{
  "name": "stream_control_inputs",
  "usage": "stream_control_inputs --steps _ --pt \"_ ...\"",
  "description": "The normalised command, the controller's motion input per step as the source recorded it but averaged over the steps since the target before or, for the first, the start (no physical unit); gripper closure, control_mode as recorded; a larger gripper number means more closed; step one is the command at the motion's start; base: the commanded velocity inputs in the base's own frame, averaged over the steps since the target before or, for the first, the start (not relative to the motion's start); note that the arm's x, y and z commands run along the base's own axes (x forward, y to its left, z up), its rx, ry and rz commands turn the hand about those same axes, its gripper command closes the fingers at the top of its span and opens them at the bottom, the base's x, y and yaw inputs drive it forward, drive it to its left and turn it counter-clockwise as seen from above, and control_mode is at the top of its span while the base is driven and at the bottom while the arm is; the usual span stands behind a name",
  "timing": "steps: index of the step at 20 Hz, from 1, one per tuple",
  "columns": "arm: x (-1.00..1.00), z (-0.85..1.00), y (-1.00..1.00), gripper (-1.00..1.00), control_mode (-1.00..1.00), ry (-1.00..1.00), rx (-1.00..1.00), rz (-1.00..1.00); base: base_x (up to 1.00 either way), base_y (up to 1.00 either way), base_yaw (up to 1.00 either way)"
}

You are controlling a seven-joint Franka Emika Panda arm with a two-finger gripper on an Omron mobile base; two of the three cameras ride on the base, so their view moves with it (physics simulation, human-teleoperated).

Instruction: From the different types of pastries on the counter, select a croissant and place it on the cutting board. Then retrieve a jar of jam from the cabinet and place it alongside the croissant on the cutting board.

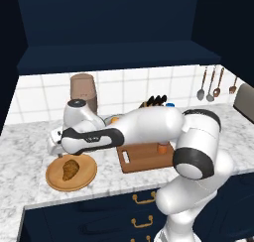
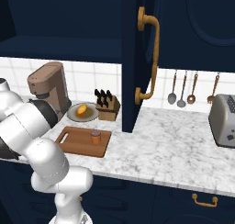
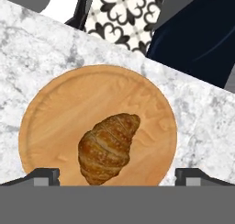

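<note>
Croissant (image 3: 108, 147) lies on round light wooden plate (image 3: 55, 108), a bit off centre, long axis diagonal in hand view; in left base view same croissant (image 1: 70, 169) sits on plate (image 1: 54, 179) near front edge of counter (image 1: 20, 151), left of cutting board (image 1: 146, 156). Not yet lifted.

Gripper (image 3: 117, 177) hangs above plate, jaws spread as wide as they go, nothing between them; the two tips stand well apart, either side of pastry's lower end.

Handling, as judgement: probably very light, soft & flaky, crust crushes easy, so gentle closing only. Ridged surface gives some friction, not slippery. Tapered ends thin & likely to break, so better to take hold across thick middle, fingers on the two long flanks, approx. perpendicular to long axis. Wrist may need small turn to line up w/ that axis.

Small orange-brown jar (image 1: 162, 148) stands upright on board already, near its right end; could be jam jar, cannot confirm.

Writing, brands, labels: none readable on jar, plate, board or robot. Patterned tiles (image 3: 133, 12) at top of hand view carry ornament only, no text.
</note>
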Motion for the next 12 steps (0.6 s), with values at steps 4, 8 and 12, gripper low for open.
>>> stream_control_inputs --steps 4,8,12 --pt "0.00 -0.12 0.00 -1.00 -1.00 0.01 0.00 0.00 0.00 0.00 0.00" --pt "-0.13 -0.24 0.00 -1.00 -1.00 0.01 0.00 0.00 0.00 0.00 0.00" --pt "-0.02 -0.24 0.00 -1.00 -1.00 0.08 0.00 0.00 0.00 0.00 0.00"
